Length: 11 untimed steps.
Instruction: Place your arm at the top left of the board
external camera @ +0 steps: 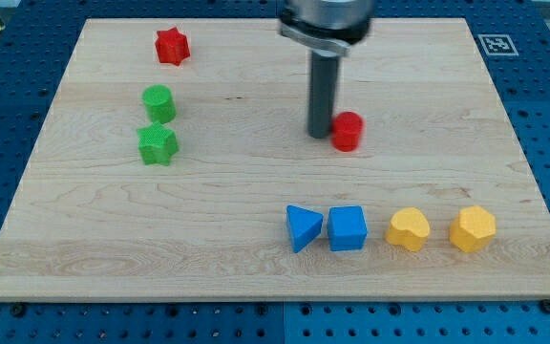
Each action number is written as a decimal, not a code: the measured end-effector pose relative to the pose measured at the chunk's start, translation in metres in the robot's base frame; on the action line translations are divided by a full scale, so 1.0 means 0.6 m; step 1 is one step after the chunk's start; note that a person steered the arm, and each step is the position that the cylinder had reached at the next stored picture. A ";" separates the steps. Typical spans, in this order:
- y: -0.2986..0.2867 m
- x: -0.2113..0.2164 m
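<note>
My tip (320,133) rests on the wooden board (256,191) near its middle, just left of a red cylinder (348,131), touching or nearly touching it. A red star (171,46) lies at the view's top left. Below it sit a green cylinder (158,103) and a green star (158,144). Along the view's bottom right are a blue triangle (303,227), a blue cube (347,228), a yellow heart (409,229) and a yellow hexagon (473,229).
The board lies on a blue perforated table (542,105). A black and white marker tag (495,43) sits off the board's top right corner.
</note>
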<state>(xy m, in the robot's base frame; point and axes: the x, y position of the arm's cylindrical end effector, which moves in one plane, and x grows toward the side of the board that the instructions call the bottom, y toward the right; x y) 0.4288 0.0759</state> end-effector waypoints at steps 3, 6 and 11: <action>-0.039 -0.074; -0.415 -0.195; -0.401 -0.308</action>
